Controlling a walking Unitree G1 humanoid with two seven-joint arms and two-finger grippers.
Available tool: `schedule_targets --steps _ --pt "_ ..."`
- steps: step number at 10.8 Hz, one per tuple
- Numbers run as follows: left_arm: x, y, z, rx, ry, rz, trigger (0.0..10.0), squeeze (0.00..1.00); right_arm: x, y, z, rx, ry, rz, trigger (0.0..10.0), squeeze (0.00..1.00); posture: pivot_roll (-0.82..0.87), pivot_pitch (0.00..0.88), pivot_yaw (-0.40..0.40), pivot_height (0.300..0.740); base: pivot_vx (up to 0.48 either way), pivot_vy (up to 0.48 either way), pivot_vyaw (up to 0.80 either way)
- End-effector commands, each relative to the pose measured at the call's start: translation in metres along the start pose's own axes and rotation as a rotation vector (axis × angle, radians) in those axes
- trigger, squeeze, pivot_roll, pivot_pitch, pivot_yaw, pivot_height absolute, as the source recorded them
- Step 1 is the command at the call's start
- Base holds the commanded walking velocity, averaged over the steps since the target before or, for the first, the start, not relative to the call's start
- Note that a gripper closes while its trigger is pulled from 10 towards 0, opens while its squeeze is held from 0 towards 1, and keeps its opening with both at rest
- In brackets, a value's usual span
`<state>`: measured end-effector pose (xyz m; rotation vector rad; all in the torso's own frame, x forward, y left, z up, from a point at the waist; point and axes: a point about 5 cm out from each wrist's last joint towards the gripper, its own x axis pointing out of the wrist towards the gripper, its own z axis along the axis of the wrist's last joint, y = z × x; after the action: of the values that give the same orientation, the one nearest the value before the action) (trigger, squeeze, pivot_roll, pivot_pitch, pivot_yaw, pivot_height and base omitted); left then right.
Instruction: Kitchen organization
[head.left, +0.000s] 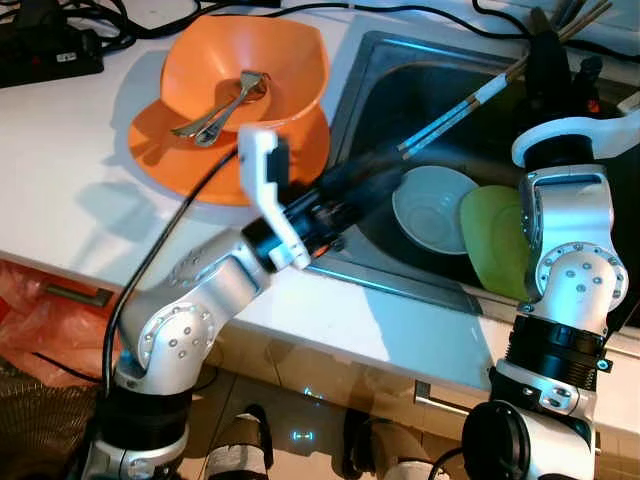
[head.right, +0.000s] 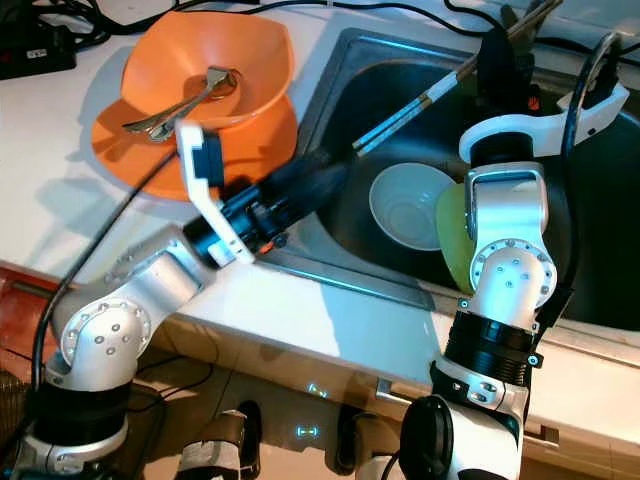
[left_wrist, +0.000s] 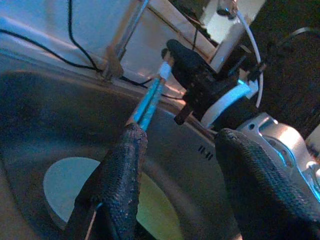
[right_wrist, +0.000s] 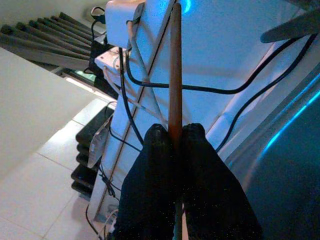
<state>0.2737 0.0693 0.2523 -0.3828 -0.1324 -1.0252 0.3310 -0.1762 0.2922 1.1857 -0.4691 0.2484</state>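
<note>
Two dishes lie in the sink (head.left: 370, 60): a white bowl (head.left: 433, 208) at frame centre and a green plate (head.left: 495, 240) just right of it, touching. The left gripper (left_wrist: 175, 155) reaches over the sink's left rim, fingers wide apart; one finger touches the lower end of the chopsticks (head.left: 455, 110), a wooden pair with a pale band, slanting up toward the upper right. There the right gripper (right_wrist: 174, 131) pinches them tight. At upper left, one orange bowl (head.left: 245, 70) sits on one orange plate (head.left: 160, 150), holding two metal spoons (head.left: 220, 105).
</note>
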Motion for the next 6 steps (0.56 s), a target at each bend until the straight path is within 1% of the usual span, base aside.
schedule_targets --steps 1,3,4,5,6 --pt "0.002 -0.006 0.001 0.068 0.019 -0.015 10.0 0.0 0.0 -0.003 0.001 -0.054 -0.01 -0.011 10.0 0.0 0.12 0.255 -0.024 0.74 0.0 0.0 0.0" --pt "0.009 -0.006 0.005 0.195 0.028 0.027 10.0 0.0 -0.002 -0.009 -0.002 -0.127 0.004 -0.023 10.0 0.0 0.12 0.254 -0.025 0.74 0.0 0.0 0.0" --pt "0.013 0.0 0.008 0.313 0.03 0.107 10.0 0.0 -0.003 -0.011 -0.004 -0.181 0.015 -0.032 10.0 0.0 0.12 0.254 -0.024 0.74 0.0 0.0 0.0" --pt "0.015 0.01 0.017 0.417 -0.029 0.214 10.0 0.0 -0.004 -0.013 -0.006 -0.266 0.023 -0.026 10.0 0.0 0.12 0.256 -0.025 0.74 0.0 0.0 0.0" --pt "0.015 0.013 0.019 0.447 -0.04 0.247 10.0 0.0 -0.005 -0.013 -0.007 -0.297 0.024 -0.024 10.0 0.0 0.12 0.256 -0.025 0.74 0.0 0.0 0.0"
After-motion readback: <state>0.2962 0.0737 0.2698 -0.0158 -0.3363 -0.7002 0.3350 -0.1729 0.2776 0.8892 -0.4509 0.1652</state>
